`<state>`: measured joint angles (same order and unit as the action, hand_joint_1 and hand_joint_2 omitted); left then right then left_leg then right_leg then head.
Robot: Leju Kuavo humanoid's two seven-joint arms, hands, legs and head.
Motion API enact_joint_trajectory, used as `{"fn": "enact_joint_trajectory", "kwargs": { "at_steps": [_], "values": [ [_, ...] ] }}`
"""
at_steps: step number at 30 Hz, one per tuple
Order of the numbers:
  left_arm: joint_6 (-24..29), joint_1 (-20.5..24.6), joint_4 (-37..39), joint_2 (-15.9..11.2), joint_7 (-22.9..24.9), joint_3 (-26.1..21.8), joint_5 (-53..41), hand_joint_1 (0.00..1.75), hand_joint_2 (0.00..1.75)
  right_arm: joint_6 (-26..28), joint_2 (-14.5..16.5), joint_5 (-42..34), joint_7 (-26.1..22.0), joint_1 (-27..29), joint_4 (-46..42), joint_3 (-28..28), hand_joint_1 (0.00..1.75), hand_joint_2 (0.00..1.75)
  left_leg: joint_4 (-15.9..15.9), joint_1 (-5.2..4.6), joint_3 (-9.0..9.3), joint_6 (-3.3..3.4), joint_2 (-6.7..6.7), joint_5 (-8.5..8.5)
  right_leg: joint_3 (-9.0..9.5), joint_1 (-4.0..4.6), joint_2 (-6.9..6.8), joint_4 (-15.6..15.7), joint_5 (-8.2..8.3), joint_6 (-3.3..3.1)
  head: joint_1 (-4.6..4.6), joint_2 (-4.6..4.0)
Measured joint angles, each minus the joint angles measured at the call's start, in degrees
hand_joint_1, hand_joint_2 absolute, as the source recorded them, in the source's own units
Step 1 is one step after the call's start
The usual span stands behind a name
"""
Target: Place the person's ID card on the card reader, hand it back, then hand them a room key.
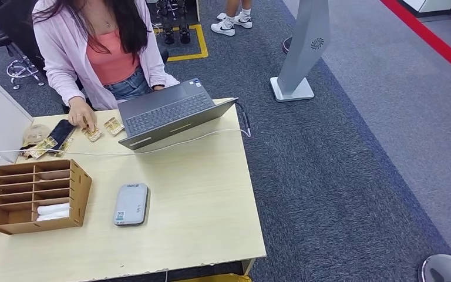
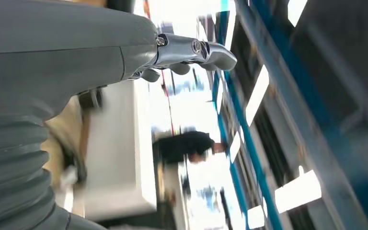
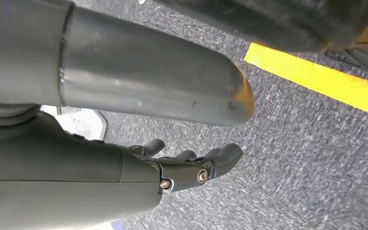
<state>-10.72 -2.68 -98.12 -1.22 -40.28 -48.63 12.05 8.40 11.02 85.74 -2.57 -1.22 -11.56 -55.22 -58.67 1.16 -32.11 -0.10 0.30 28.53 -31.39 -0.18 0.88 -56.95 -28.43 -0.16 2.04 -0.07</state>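
Lengthwise toward robot — card reader (image 1: 132,204)

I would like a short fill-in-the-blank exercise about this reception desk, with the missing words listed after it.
1. The grey card reader lies on the table beside the wooden ____.
2. The open laptop stands in front of the ____.
3. The white room keys lie in the organizer's ____ row.
4. The right hand hangs over grey carpet with a ____ line.

Missing words: organizer; person; bottom; yellow

Grey ribbed cover, dark-fingered robot hand (image 3: 191,165), silver screws
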Motion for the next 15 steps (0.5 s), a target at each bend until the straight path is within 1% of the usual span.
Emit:
{"fn": "enact_joint_trajectory", "kwargs": {
  "at_steps": [2,3,4,6,8,11,13,15],
  "values": [
    [-1.9,0.7,2.5,1.4,0.0,-7.6,2.5,0.00,1.75,0.1,0.0,0.0,0.1,0.2,0.0,-0.2,0.00,0.00,0.0,-0.02,0.02,0.01,-0.15,0.00,0.08,-0.01,-0.16,0.0,-0.04,-0.02,-0.06,0.00],
    [-2.0,1.2,5.5,1.6,0.1,-11.3,2.9,0.00,1.75,0.2,0.0,0.1,0.1,0.2,0.0,-0.3,0.00,0.00,0.0,-0.02,0.03,0.01,-0.23,0.00,0.13,-0.01,-0.26,0.0,-0.06,-0.04,-0.03,0.00],
    [-1.9,1.7,9.1,1.7,0.1,-14.9,2.4,0.00,1.75,0.4,0.0,0.2,0.2,0.1,0.0,-0.5,0.00,0.00,0.0,-0.02,0.05,0.01,-0.28,0.01,0.17,-0.01,-0.32,0.0,-0.08,-0.06,0.01,0.00],
    [-0.4,2.4,16.4,1.7,0.2,-21.5,-1.8,0.00,1.75,0.7,0.1,0.6,0.7,0.1,0.0,-0.7,0.00,0.00,0.0,-0.02,0.11,-0.01,-0.27,0.02,0.18,-0.01,-0.31,0.0,-0.10,-0.08,-0.08,0.00],
    [0.5,2.7,20.7,1.6,0.2,-24.7,-4.4,0.00,1.75,1.0,0.1,0.7,1.1,0.2,0.0,-0.8,0.00,0.00,0.0,-0.05,0.13,-0.01,-0.28,0.01,0.17,-0.03,-0.32,0.0,-0.10,-0.08,-0.08,0.00],
    [1.3,2.9,24.6,1.5,0.2,-26.5,-4.4,0.00,1.75,1.2,0.1,0.8,1.5,0.2,0.0,-0.9,0.00,0.00,0.0,-0.06,0.13,-0.01,-0.28,0.00,0.17,-0.04,-0.33,0.0,-0.11,-0.08,-0.15,0.00],
    [8.4,3.2,39.0,1.2,0.2,-29.3,-6.2,0.00,1.75,1.3,0.4,0.8,1.9,0.0,0.0,-1.0,0.00,0.00,0.0,-0.09,0.12,0.00,-0.33,0.00,0.19,-0.08,-0.38,0.0,-0.11,-0.07,-0.25,0.00],
    [16.3,3.8,55.9,1.1,0.2,-31.4,-8.9,0.00,1.75,1.3,0.7,0.7,1.9,-0.3,0.0,-1.1,0.00,0.00,0.0,-0.13,0.10,0.02,-0.39,-0.01,0.23,-0.13,-0.45,0.0,-0.11,-0.05,-0.23,0.00]
  ]
}}
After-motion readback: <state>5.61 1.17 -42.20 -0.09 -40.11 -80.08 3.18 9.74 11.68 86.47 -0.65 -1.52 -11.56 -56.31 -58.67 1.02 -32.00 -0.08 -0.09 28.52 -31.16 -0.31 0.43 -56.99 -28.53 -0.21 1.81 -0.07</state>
